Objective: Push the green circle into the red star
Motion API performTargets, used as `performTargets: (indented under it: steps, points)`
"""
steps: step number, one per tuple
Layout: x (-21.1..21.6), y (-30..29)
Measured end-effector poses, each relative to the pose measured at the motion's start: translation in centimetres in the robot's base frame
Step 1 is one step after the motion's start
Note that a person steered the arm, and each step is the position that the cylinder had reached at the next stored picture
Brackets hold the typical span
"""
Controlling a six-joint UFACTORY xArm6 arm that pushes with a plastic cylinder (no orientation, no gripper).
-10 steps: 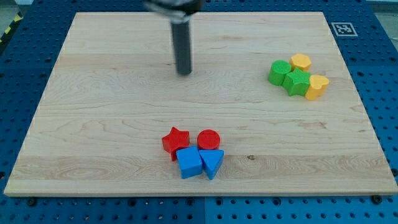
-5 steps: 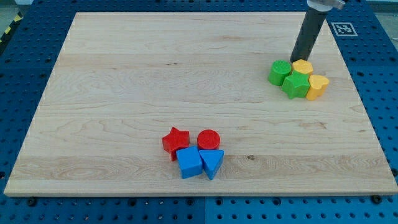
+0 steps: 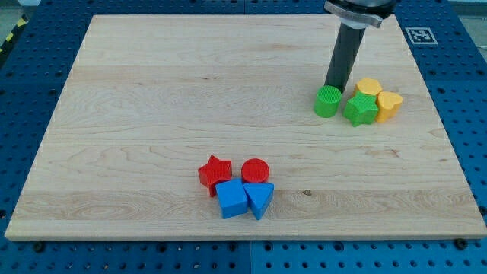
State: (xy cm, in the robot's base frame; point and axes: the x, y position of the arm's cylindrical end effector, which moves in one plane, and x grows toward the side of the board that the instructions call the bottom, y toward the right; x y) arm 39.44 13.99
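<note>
Camera view shows my tip (image 3: 332, 86) planted at the upper right of the frame, touching or all but touching the top-right edge of the green circle (image 3: 328, 101); the arm carries no claw, only the rod, so there is nothing to report as apart or together. The green circle stands just clear to the left of its neighbours, the green star (image 3: 361, 109), the yellow hexagon-like block (image 3: 370, 86) and the yellow heart (image 3: 389, 105), which sit touching one another. The tip's position behind the circle, on the side away from the target, is judged consistent with driving it down and to the left. The red star (image 3: 214, 172) lies well apart, in the lower centre of the frame, packed against the red circle (image 3: 256, 170), the blue square (image 3: 231, 198) and the blue triangle (image 3: 259, 199). Its upper and left faces are exposed, so an approach from the upper right risks striking the red circle first; in my judgement the line of push wants correcting leftward. The surface is a pale wooden board (image 3: 137, 114), flat and unmarked, resting on a blue perforated bench (image 3: 23, 91), with a printed marker tag (image 3: 418, 35) at the upper right corner.
</note>
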Motion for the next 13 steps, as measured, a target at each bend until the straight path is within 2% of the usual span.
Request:
performTargets:
  steps: [3,5,7,11,13]
  points:
    - [4.5,-2.5]
    - [5.4,-0.5]
    - [8.6,-5.5]
    - [9.9,-14.2]
    - [10.0,-14.8]
